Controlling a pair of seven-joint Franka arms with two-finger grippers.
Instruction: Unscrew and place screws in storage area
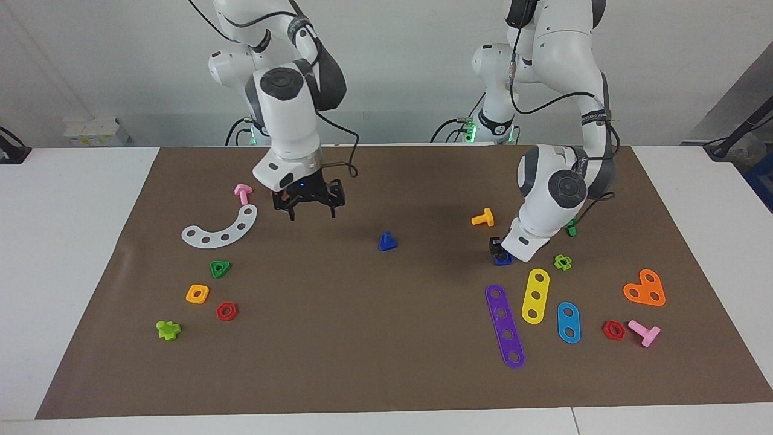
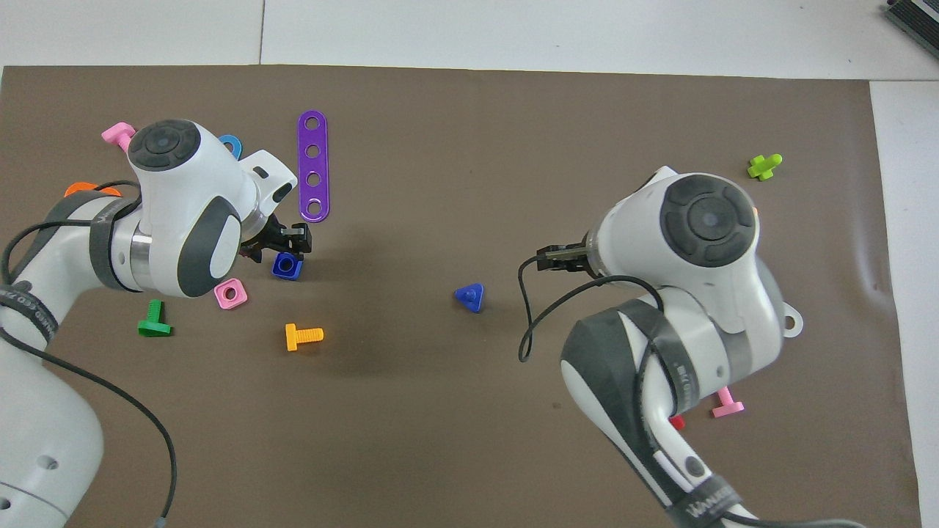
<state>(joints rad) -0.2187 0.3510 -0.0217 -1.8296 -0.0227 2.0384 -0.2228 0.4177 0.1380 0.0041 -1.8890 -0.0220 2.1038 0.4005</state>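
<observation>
Viewing from across the table: blue triangular-head bolt (image 1: 388,242) head-down at mat centre, shank up, at 3 o'clock of the white curved strip (image 1: 220,229), well apart from the storage area (image 1: 181,266). Right gripper (image 1: 308,208) at 10 o'clock of the bolt, over bare mat, fingers spread apart. Left gripper (image 1: 496,246) at 3 o'clock, low over the blue square nut (image 1: 502,259); state not discernible.

Viewing from overhead: bolt (image 2: 469,297) at centre, untouched. Right gripper (image 2: 546,259) at 2 o'clock of it. Left gripper (image 2: 292,238) at 10 o'clock, with the nut (image 2: 287,265) at its 6 o'clock.
</observation>
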